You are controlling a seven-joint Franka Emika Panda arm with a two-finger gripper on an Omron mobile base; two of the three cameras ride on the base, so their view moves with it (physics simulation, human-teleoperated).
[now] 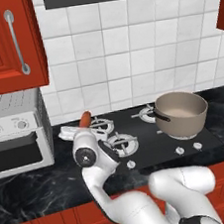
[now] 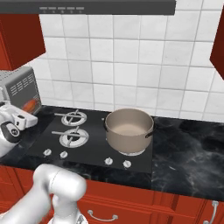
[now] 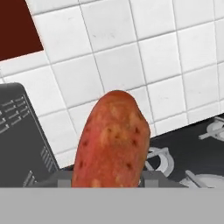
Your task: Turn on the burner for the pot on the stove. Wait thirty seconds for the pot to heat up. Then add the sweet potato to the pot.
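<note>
The gripper (image 3: 107, 181) is clamped on the sweet potato (image 3: 111, 140), which stands up between the 2 fingers in the hand view with its rounded end pointing toward the tiled wall (image 3: 131, 52). In the left base view the sweet potato (image 1: 85, 118) shows as an orange tip above the hand, over the left side of the stove (image 1: 153, 143), near the toaster oven (image 1: 17, 136) and well apart from the pot (image 1: 181, 114). The pot sits on the right front burner, open and with nothing visible inside; whether a flame burns under it I cannot tell. By my judgement the tuber is firm and fairly light, with dry, slightly rough skin, so it should not squash or slide easily. Its tapered ends give little for the fingers to bear on, so the thick middle is the place to hold it; the grip here seems to sit low on its body, with most of its length standing free above the fingers, which may let it pivot if the hand swings fast. It still has to be carried right across the 2 left burners (image 2: 72, 131) and let go just above the pot, since a drop from high up could knock the rim.
</note>
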